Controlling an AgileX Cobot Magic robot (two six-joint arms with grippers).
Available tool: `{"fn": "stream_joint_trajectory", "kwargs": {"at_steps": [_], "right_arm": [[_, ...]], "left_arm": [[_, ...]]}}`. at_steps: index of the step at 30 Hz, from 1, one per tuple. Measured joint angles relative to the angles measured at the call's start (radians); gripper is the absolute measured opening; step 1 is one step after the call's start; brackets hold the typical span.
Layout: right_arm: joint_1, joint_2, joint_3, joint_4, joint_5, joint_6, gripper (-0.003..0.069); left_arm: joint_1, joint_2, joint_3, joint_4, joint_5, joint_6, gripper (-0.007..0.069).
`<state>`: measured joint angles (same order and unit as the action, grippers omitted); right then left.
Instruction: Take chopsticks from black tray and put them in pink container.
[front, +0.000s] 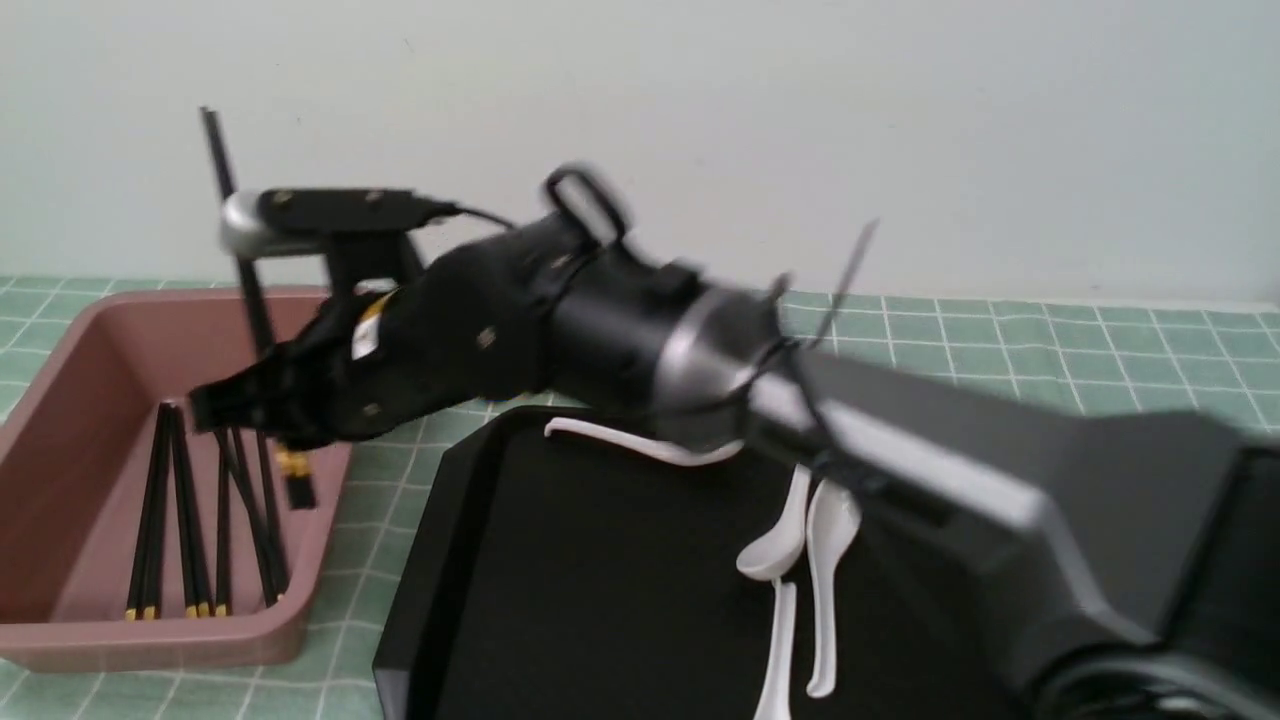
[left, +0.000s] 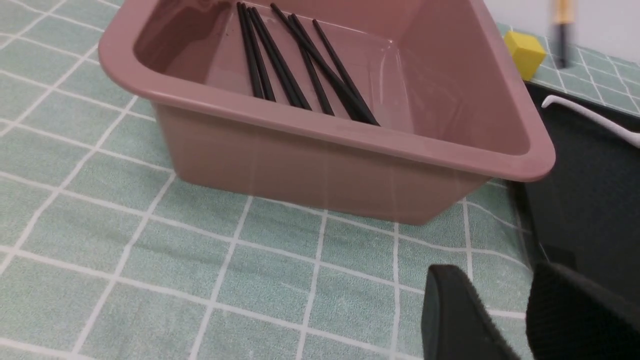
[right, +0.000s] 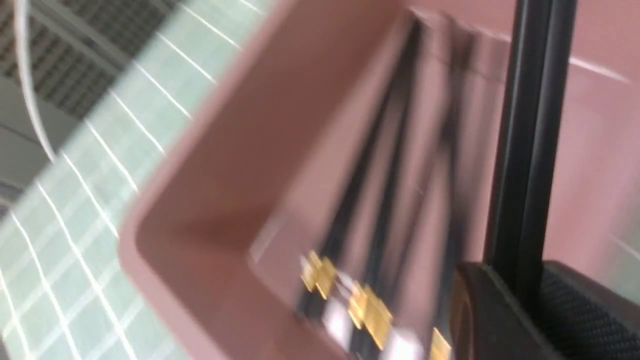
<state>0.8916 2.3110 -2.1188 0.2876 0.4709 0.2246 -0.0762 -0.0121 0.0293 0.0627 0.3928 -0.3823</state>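
A: Jaws of the right gripper (front: 235, 400) pinch two chopsticks (front: 216, 150), nearly upright.
B: Over the pink container (front: 150, 655), ten o'clock of the black tray (front: 520, 560)?
A: Probably; it's blurred. Near the three-o'clock rim, they could topple out.

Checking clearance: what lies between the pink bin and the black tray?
Only bare green checked cloth separates the bin and tray, clearest in the front view.

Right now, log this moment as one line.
right gripper: shut on two chopsticks, upright over pink container | left gripper: open, empty | binned chopsticks: several | black tray: white spoons showing
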Motion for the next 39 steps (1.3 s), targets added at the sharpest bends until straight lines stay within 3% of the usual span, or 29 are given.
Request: {"fn": "stream_joint_trajectory", "kwargs": {"at_steps": [6,8,12,17,24,32,36,39], "right_arm": [[0.027,0.098,-0.061,0.0,-0.043,0.0,0.0205],[0.029,0.104,-0.064,-0.001,-0.022,-0.001,0.0275],[0.028,0.079,-0.064,-0.042,0.067,-0.001,0.0303],[0.026,-0.031,-0.064,-0.138,0.287,-0.001,0.0242],[0.026,-0.377,-0.07,-0.306,0.748,-0.083,0.0008],[0.026,-0.834,0.068,-0.333,0.786,-0.109,-0.0015],[0.026,-1.102,0.291,-0.334,0.786,-0.109,-0.0012],[0.026,-1.353,0.609,-0.337,0.665,-0.109,-0.001]], "left_arm": [[0.0,0.0,0.0,0.0,0.0,0.0,0.0238],[0.0,0.0,0.0,0.0,0.0,0.0,0.0238],[0.0,0.0,0.0,0.0,0.0,0.0,0.0238],[0.0,0.0,0.0,0.0,0.0,0.0,0.0238],[0.0,0.0,0.0,0.0,0.0,0.0,0.0238],[0.0,0.0,0.0,0.0,0.0,0.0,0.0238],[0.0,0.0,0.0,0.0,0.0,0.0,0.0238],[0.0,0.0,0.0,0.0,0.0,0.0,0.0238]]}}
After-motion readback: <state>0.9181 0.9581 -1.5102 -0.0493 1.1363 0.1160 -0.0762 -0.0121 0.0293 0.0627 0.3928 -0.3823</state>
